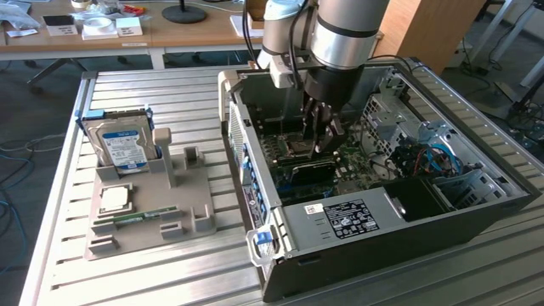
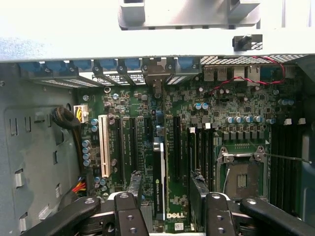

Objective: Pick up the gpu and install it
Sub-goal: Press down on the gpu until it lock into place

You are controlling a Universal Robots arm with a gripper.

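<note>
From the wrist view, the hand [image 2: 165, 206] is closest, its two dark fingers [image 2: 134, 184] spread apart with nothing clamped between them. Between and just beyond them the gpu [image 2: 158, 179] stands on edge in a slot of the green motherboard [image 2: 197, 123], a thin dark card with a pale stripe along its top edge, running away from the camera toward the rear slot covers. Whether the fingers touch the card cannot be told. Beside it lie the other black expansion slots and one white slot [image 2: 104, 145]; on the other side sits the bare processor socket [image 2: 241, 177] in its metal frame. Farther off is the row of blue-tabbed slot covers [image 2: 98, 66] along the case's rear wall.

In the exterior view the arm [image 1: 336, 38] reaches straight down into the open computer case [image 1: 374, 223], which lies on its side on the ribbed metal worktop [image 1: 153, 274], and the hand [image 1: 327, 143] hangs low over the motherboard. Toward the exterior view's left, apart from the case, a grey parts holder [image 1: 183, 194] carries a blue-labelled hard drive [image 1: 123, 143] standing upright, a processor chip [image 1: 116, 197] lying flat, and a narrow green RAM stick [image 1: 140, 217]. Behind the worktop stands a wooden desk [image 1: 127, 35] with small boxes.
</note>
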